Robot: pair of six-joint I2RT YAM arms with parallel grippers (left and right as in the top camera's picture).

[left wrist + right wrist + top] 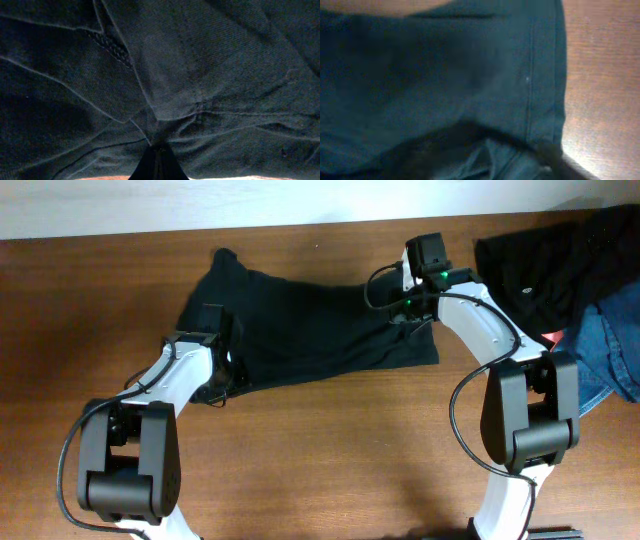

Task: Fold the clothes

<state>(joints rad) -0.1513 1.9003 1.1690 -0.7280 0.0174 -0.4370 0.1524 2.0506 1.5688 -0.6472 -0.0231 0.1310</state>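
The clothes, a black T-shirt [300, 320], lie spread across the wooden table [330, 450], partly doubled over. My left gripper [224, 370] is at the shirt's left end. In the left wrist view its jaws are pressed together [159, 150] with the dark fabric [200, 75] puckering at their tip. My right gripper [410, 320] is at the shirt's right edge. In the blurred right wrist view it stands open [490, 167] over a small bunch of fabric beside the stitched hem [545, 75]. No logo shows.
A heap of other garments lies at the back right corner: a black one [540, 265], blue denim [612, 350] and a bit of red [553, 338]. Both arm bases stand near the front edge.
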